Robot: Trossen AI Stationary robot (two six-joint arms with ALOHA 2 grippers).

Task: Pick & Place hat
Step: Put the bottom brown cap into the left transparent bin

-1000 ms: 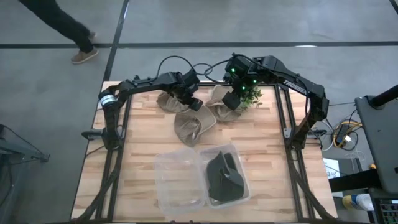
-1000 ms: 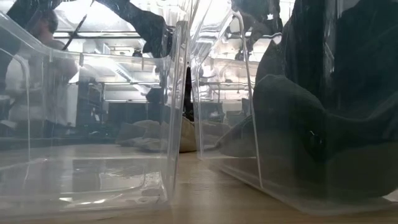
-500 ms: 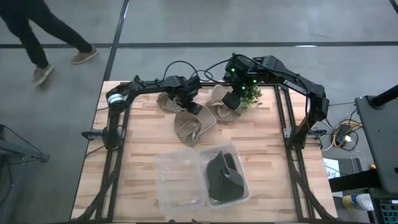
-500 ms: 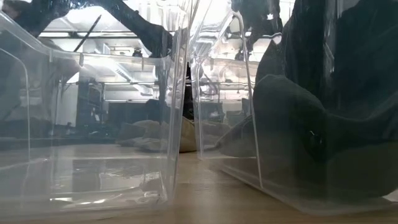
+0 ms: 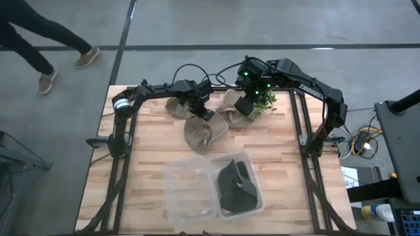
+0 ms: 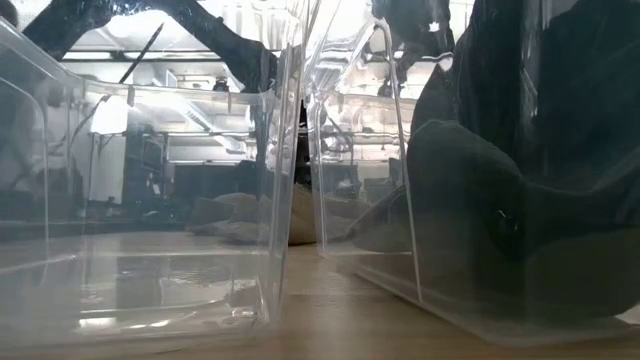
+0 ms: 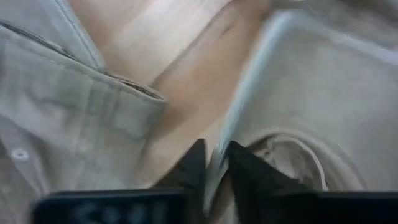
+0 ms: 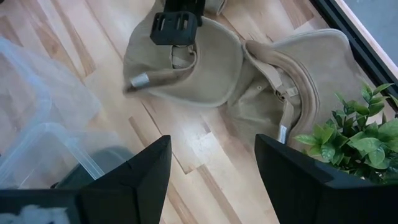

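Three tan hats lie on the wooden table's far half. The middle hat (image 5: 202,136) lies with its hollow side up, and my left gripper (image 5: 205,113) (image 7: 214,171) is shut on its far rim. A second tan hat (image 5: 176,107) lies to its left, and a third (image 5: 231,117) (image 8: 298,81) to its right. My right gripper (image 5: 243,107) (image 8: 214,180) hovers open above the third hat and touches nothing. A dark hat (image 5: 236,185) fills the right clear bin. My left gripper pinches the middle hat's rim (image 7: 219,152) between its two fingers, one finger (image 7: 194,167) outside the hat and one (image 7: 245,174) on the hollow side. The fingers come from above, slanting down. The hat lies on the table.
Two clear plastic bins stand side by side near the front: the left one (image 5: 189,191) holds nothing, the right one (image 5: 256,172) holds the dark hat. A small green plant (image 5: 266,99) stands at the far right beside my right gripper. A person walks beyond the table's far left corner.
My left gripper has moved a little toward the table's near right, down onto the middle hat's far rim. The hats lie where they were. The person beyond the table has walked on.
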